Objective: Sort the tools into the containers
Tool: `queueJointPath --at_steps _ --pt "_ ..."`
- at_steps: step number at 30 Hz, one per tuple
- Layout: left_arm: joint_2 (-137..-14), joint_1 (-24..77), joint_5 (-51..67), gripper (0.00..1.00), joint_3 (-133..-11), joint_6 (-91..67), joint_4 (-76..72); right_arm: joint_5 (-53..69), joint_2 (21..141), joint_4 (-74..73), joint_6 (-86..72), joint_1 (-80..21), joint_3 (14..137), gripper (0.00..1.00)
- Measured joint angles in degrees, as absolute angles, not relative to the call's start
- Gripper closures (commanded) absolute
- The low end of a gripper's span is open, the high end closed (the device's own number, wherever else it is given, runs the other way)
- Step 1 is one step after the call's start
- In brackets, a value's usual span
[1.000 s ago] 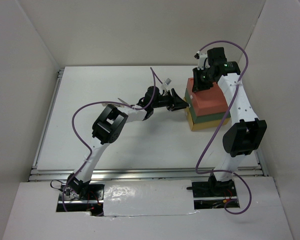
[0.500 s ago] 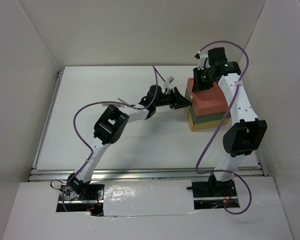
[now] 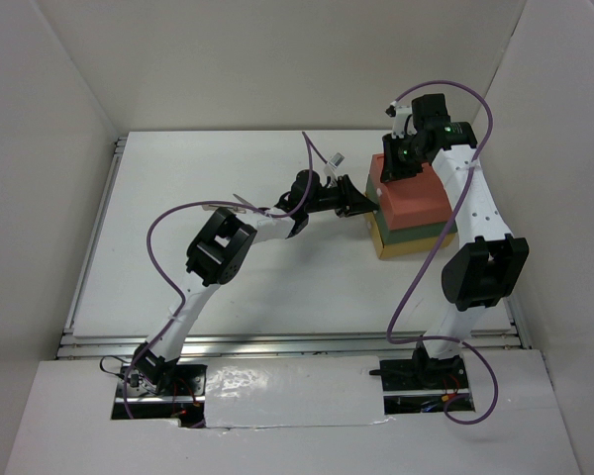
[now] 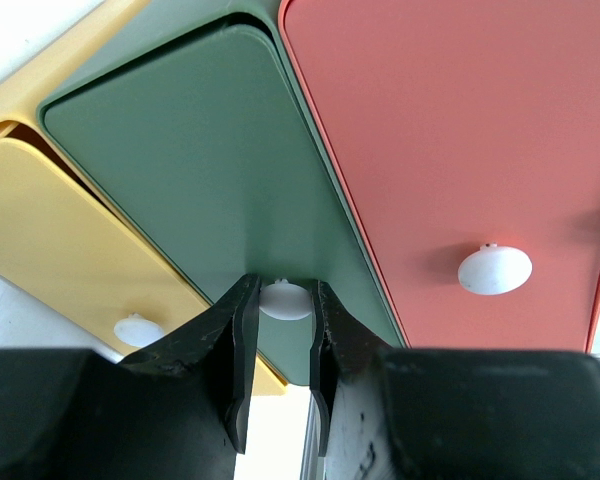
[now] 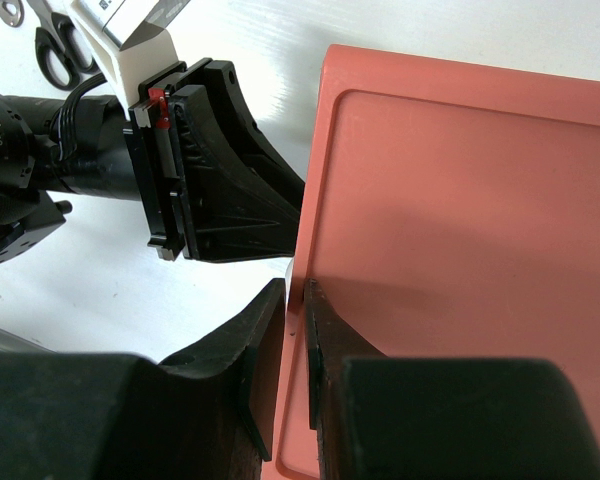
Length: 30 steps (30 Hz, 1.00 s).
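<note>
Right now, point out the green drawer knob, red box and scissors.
green drawer knob [image 4: 285, 299]: left wrist view, knob's centre.
red box [image 5: 450, 200]: right wrist view, top face.
scissors [image 5: 55, 50]: right wrist view, black handle.

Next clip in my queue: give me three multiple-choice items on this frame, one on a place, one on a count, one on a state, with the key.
1. The left gripper has its fingers either side of the knob of which drawer?
A. red-orange drawer
B. dark green drawer
C. yellow drawer

2. How many white knobs show in the left wrist view?
A. one
B. two
C. three

3. The right gripper is:
A. wide open, holding nothing
B. pinching the red-orange drawer's rim
C. out of view

Key:
1 B, that knob sits on the green front.
2 C, one on each drawer front.
3 B, its fingers clamp the red rim.
</note>
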State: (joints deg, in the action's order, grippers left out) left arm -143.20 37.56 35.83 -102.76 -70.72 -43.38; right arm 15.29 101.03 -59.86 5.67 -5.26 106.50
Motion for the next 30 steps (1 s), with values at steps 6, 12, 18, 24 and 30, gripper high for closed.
queueJointPath --at_steps 6,12,18,24,30 --pt "-142.37 37.01 35.42 0.88 -99.48 -70.96 -46.98 15.35 101.03 -59.88 5.67 -5.26 106.48 0.79" --pt "-139.65 35.97 35.86 0.91 -95.07 -70.70 -47.72 15.38 101.03 -59.66 5.82 -5.26 106.34 0.79" --pt "-136.16 35.05 36.12 0.91 -89.62 -70.32 -48.03 15.44 100.97 -59.59 5.91 -5.21 106.21 0.78" --pt "-131.33 33.93 35.86 0.91 -82.48 -68.49 -48.10 15.46 100.84 -59.59 6.02 -5.10 106.06 0.78" --pt "-128.60 32.56 36.36 0.91 -78.46 -66.65 -47.97 15.49 100.51 -59.35 6.09 -5.04 105.62 0.78"
